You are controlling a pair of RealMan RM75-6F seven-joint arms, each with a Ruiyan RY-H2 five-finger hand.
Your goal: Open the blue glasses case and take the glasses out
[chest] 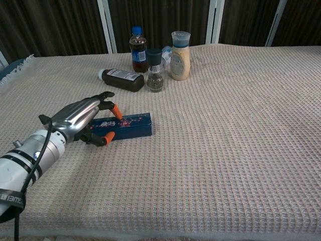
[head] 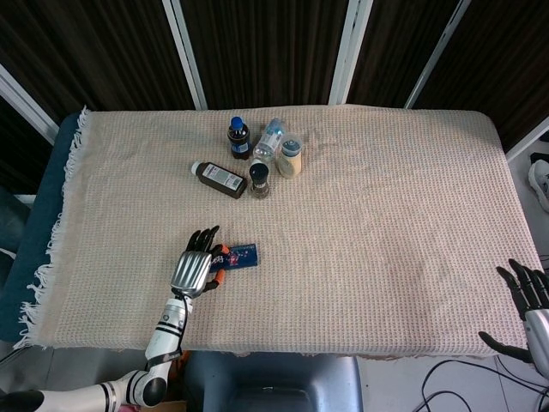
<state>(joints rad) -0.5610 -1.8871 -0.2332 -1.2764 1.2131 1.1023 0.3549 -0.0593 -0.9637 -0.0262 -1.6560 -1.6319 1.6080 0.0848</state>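
Slippage is my worry: my left hand (chest: 85,119), fingers spread, straddles the near-left end of the shut blue glasses case (chest: 125,126) lying flat on the woven cloth (chest: 225,125), so a lopsided squeeze could skid it away, while my right hand (head: 530,300) idles open offside.

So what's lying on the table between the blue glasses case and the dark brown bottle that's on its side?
Nothing but bare beige woven cloth between the closed blue glasses case and the lying dark brown bottle, clearest in the chest view.
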